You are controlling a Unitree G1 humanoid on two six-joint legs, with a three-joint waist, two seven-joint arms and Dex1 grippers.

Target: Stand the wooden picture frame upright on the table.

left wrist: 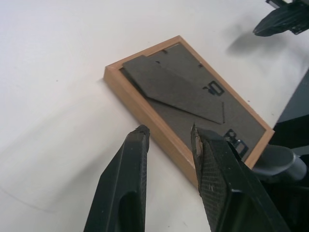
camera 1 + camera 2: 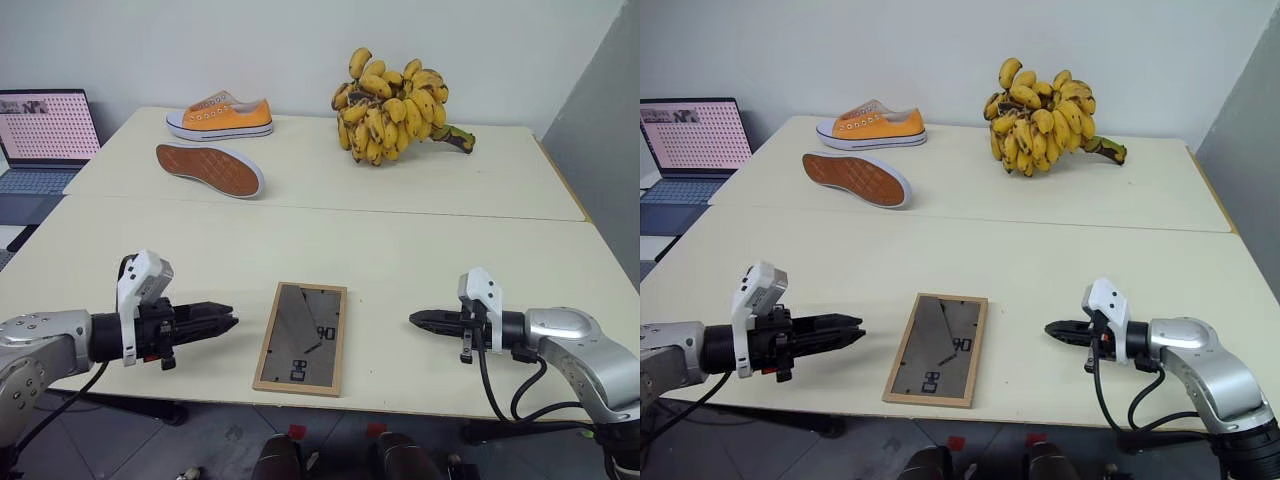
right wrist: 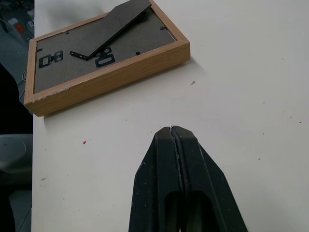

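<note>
From the head camera, the wooden picture frame [image 2: 301, 338] lies flat, back side up, at the near edge of the tabletop [image 2: 400, 240], its long axis running twelve to six. The left claw [image 2: 222, 321] sits at its nine o'clock, slightly nearer than the right claw [image 2: 420, 320] at three. In the left wrist view, the parted fingers [image 1: 126, 179] hang just short of the frame's long edge, holding nothing. In the right wrist view, the fingers [image 3: 166, 159] are pressed together, empty, apart from the frame.
</note>
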